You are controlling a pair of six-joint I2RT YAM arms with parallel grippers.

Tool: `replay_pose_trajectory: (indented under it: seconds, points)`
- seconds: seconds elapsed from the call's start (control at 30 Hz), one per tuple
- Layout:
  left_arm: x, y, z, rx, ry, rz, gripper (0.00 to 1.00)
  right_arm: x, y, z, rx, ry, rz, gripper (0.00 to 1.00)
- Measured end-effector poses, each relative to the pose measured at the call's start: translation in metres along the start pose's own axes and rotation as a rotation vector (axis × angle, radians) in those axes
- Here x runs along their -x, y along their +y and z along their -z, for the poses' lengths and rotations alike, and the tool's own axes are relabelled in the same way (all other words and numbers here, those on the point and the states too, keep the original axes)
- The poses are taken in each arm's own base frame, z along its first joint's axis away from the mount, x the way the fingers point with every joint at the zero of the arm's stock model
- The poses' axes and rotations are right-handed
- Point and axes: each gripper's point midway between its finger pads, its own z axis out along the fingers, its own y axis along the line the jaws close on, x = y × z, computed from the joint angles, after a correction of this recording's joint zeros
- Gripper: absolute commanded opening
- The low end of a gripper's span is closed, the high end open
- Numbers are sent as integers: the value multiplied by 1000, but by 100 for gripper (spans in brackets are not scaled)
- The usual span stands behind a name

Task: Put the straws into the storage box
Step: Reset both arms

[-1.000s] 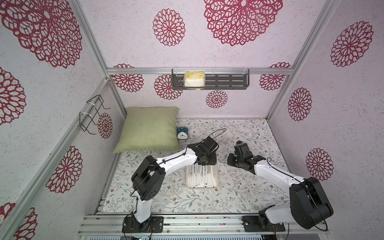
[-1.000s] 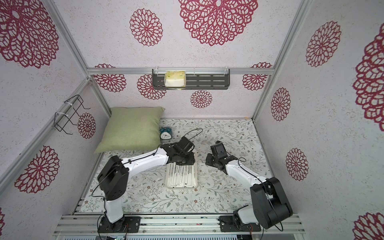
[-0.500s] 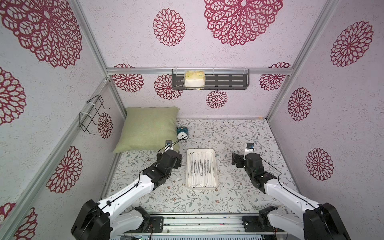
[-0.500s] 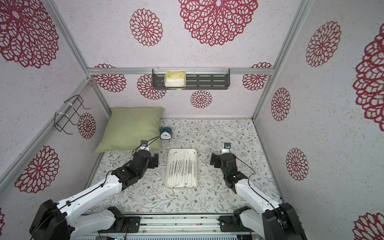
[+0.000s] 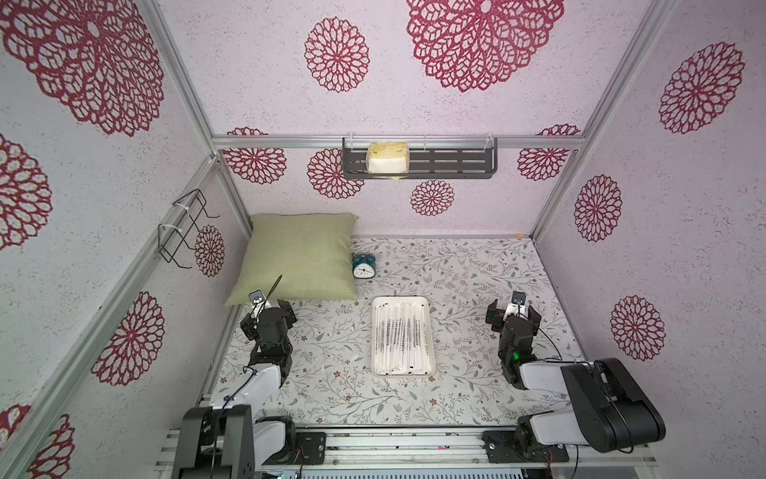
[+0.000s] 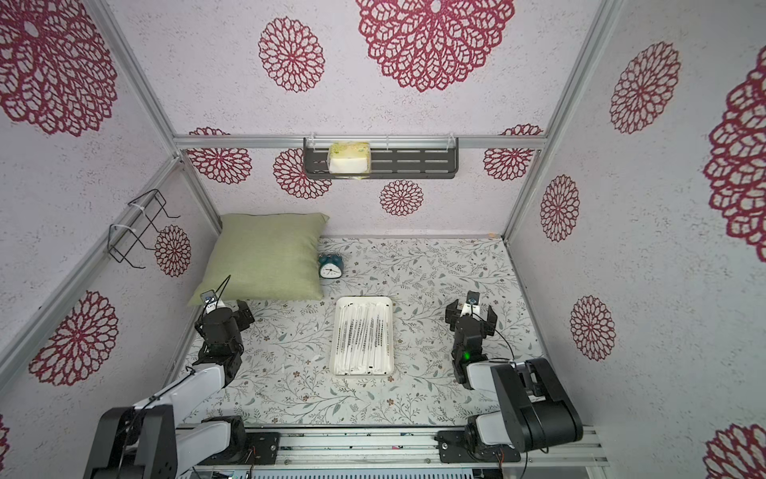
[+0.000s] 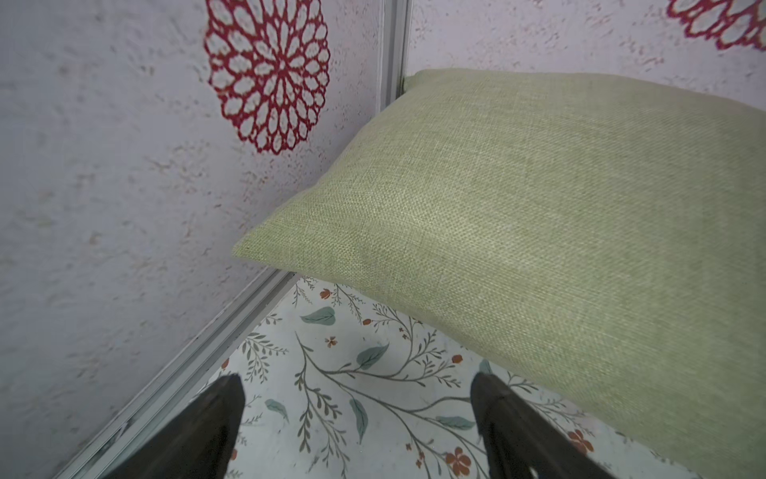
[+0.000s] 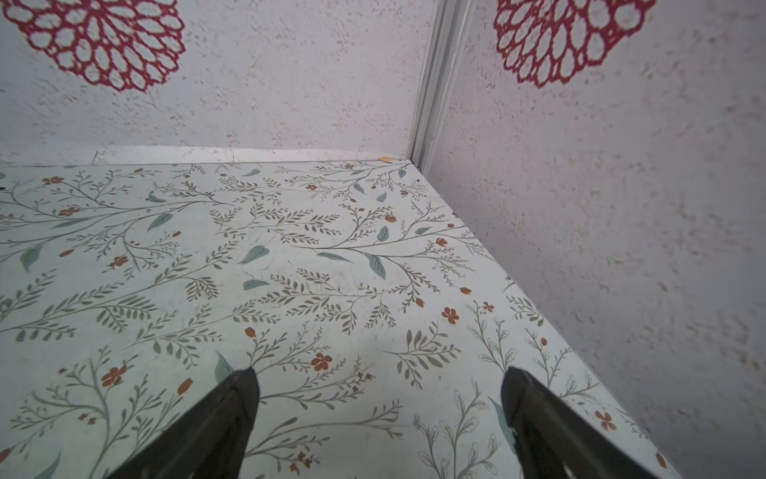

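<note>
The straws (image 5: 401,338) lie in the storage box (image 5: 431,331), which stands in the middle of the desk (image 5: 476,282). They fill it side by side, their length going from near to far. I see no whole straw outside the box. Some small pale marks on the desk at its left are too small to tell.

The left pincer (image 5: 269,317) stands well apart from the box, on the left, just beside the near edge of the green pillow (image 7: 539,228). In the left wrist view its jaws are wide apart with nothing between them. The right pincer (image 5: 514,317) is on the right, also well apart from the box. Its jaws are wide apart too, with only bare desk between them (image 8: 381,373).

The task seems to me finished, or almost.

As I judge it, one such straw is very light and thin. The paper wrap is smooth and a little slippery, and the stick inside can bend or be crushed under a hard squeeze. A straw lies flat, so the fingertips must come very low. The best hold is at the middle of the length, across it, so neither end drops down.
</note>
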Motion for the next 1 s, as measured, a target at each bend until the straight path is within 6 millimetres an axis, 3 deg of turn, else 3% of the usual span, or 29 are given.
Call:
replay_pose_trajectory:
  seconds: [0.27,0.33,0.43,0.53,1.0]
  points:
    - [-19,-47,-32,-224,-1,-63,98,7,5,-5,85,-75,-47,99]
    - [-22,-44,-32,-217,3,-52,98,1,1,-4,96,-75,-55,99]
    - [-10,-28,-38,-162,-31,8,98,-7,-2,-5,103,-56,-58,99]
    - [-6,-19,-40,-124,-44,35,98,-4,-2,-6,109,-67,-71,99]
    - [7,-24,-38,-82,-88,26,98,0,1,-5,124,-81,-82,99]
